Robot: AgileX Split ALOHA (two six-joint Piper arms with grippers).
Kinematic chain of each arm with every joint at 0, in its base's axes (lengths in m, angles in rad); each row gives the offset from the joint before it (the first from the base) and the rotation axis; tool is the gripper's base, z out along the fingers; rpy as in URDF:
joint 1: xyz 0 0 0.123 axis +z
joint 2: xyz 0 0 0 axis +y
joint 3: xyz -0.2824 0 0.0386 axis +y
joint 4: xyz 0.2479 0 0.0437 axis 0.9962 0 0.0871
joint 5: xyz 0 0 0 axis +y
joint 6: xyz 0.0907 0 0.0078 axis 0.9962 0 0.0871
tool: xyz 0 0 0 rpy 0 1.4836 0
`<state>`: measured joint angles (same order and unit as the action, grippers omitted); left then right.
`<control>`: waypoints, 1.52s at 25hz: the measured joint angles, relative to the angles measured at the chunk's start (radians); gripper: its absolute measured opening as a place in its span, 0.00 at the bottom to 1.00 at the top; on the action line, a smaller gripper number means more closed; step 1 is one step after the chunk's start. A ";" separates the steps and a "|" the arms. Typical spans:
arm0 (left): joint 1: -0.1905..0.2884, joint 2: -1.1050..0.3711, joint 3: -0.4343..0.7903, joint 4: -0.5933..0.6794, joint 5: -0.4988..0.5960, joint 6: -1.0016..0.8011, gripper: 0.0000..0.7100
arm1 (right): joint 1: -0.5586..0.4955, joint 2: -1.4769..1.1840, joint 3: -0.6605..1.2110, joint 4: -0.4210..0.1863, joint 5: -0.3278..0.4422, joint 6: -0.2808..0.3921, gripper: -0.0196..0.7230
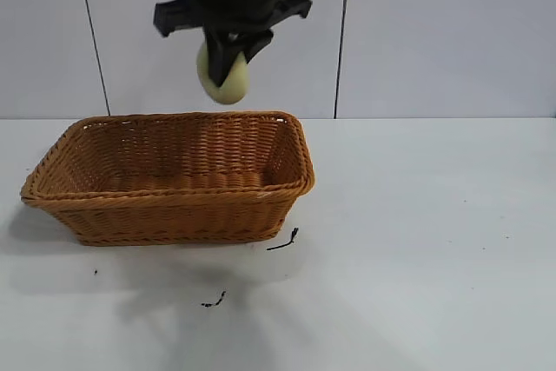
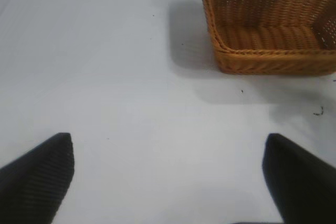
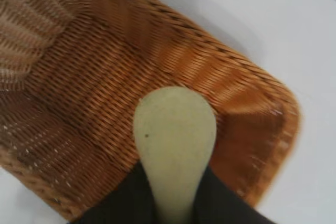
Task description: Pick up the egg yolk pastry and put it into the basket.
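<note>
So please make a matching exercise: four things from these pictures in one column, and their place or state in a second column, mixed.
Things:
1. egg yolk pastry
2. basket
3. right tool
4. left tool

Place or state:
A. open, over bare table
B. held in the air above the basket
C. standing on the table, nothing inside
D. shut on the pastry

Pairs: 1-B, 2-C, 3-D, 4-A
</note>
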<state>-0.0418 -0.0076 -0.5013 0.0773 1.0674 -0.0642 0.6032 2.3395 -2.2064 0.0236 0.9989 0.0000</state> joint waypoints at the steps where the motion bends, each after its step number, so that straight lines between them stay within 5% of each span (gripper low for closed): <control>1: 0.000 0.000 0.000 0.000 0.000 0.000 0.98 | 0.000 0.026 0.000 0.001 -0.023 0.000 0.11; 13: 0.000 0.000 0.000 0.000 0.000 0.000 0.98 | 0.000 0.139 0.000 0.062 -0.082 -0.039 0.16; 16: 0.000 0.000 0.000 0.000 0.000 0.000 0.98 | 0.000 0.139 0.000 0.062 -0.077 -0.050 0.46; 18: 0.000 0.000 0.000 0.000 0.000 0.000 0.98 | 0.000 0.136 -0.017 0.062 -0.065 -0.051 0.76; 21: 0.000 0.000 0.000 0.000 0.000 0.000 0.98 | 0.000 0.120 -0.068 0.060 -0.039 -0.053 0.91; 29: 0.000 0.000 0.000 0.000 0.000 0.000 0.98 | -0.037 0.093 -0.276 0.054 0.095 -0.056 0.96; 38: 0.000 0.000 0.000 0.000 0.000 0.000 0.98 | -0.330 0.093 -0.303 0.038 0.186 -0.056 0.96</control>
<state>-0.0418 -0.0076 -0.5013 0.0773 1.0674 -0.0642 0.2727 2.4321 -2.5091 0.0616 1.1852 -0.0565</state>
